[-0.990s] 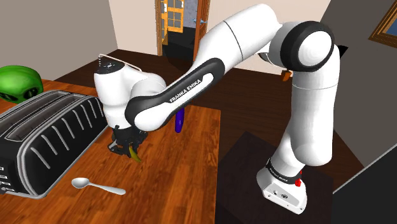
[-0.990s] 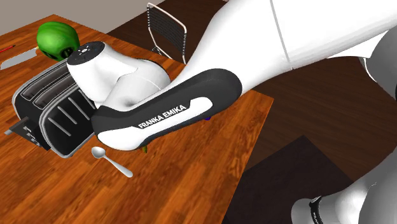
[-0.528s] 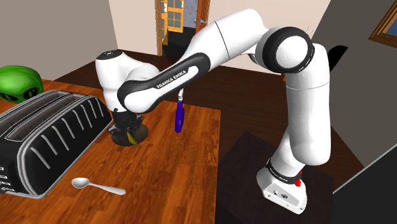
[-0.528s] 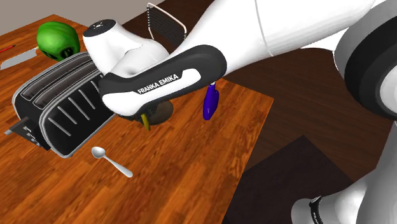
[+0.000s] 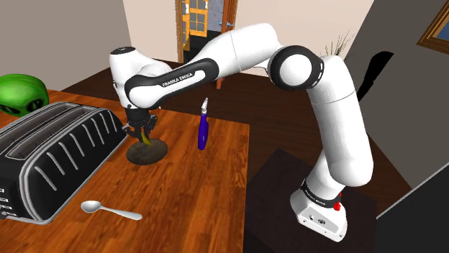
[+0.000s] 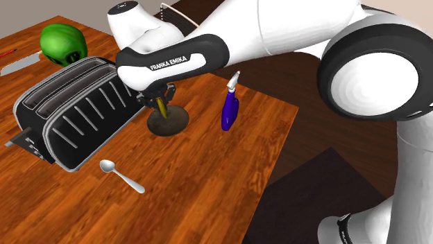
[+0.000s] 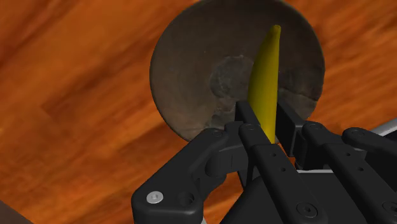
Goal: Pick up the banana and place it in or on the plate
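Observation:
A small yellow banana point(image 7: 265, 81) hangs point-down, clasped between my black fingers point(image 7: 247, 121). My gripper point(image 5: 143, 132) is shut on it and hovers just above a round dark-brown plate point(image 5: 152, 153) on the wooden table. In the second exterior view the banana point(image 6: 162, 107) hangs over the plate point(image 6: 173, 123), a short way above it. The wrist view looks straight down onto the plate point(image 7: 191, 76), with the banana's tip toward its upper rim.
A large black toaster point(image 5: 50, 158) stands close beside the plate. A spoon point(image 5: 108, 210) lies near the table's front. A blue-handled brush point(image 5: 203, 129) stands upright past the plate. A green helmet-like object point(image 5: 21, 93) sits behind the toaster. A wire rack point(image 6: 182, 28) stands beyond the table.
My gripper has carried the banana away from the table's front, rising as it went, until it hangs over the plate. The arm has swung clear, so plate and brush now show.

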Controlling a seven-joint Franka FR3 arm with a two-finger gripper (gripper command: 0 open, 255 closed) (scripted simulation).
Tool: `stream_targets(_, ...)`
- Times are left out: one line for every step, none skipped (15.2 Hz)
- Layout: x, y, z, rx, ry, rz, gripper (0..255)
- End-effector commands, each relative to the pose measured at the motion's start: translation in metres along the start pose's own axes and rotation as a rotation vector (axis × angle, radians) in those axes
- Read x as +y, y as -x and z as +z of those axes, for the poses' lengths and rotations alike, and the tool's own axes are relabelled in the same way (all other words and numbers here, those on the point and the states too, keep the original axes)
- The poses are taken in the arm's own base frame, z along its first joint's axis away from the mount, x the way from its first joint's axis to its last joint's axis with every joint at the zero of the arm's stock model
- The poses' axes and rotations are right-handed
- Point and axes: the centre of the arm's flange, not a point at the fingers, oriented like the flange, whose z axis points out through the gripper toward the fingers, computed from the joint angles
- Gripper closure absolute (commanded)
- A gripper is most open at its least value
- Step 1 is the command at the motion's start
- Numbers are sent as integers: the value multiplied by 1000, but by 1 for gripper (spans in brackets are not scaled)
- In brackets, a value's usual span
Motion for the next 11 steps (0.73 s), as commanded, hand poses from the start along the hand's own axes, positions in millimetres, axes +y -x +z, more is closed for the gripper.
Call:
stream_targets(7, -10, 8, 0, 0, -1, 255)
stream_targets(6, -10, 13, 0, 0, -1, 255)
stream_targets(6, -10, 18, 0, 0, -1, 255)
stream_targets(6, -10, 23, 0, 0, -1, 255)
stream_targets(6, -10, 29, 0, 0, -1, 255)
stream_targets(6, -9, 34, 0, 0, -1, 255)
stream_targets(6, -9, 39, 0, 0, -1, 255)
stream_targets(6, -9, 45, 0, 0, -1, 255)
stream_targets(6, -9, 50, 0, 0, -1, 255)
stream_targets(5, -9, 55, 0, 0, -1, 255)
stream_targets(5, -9, 60, 0, 0, -1, 255)
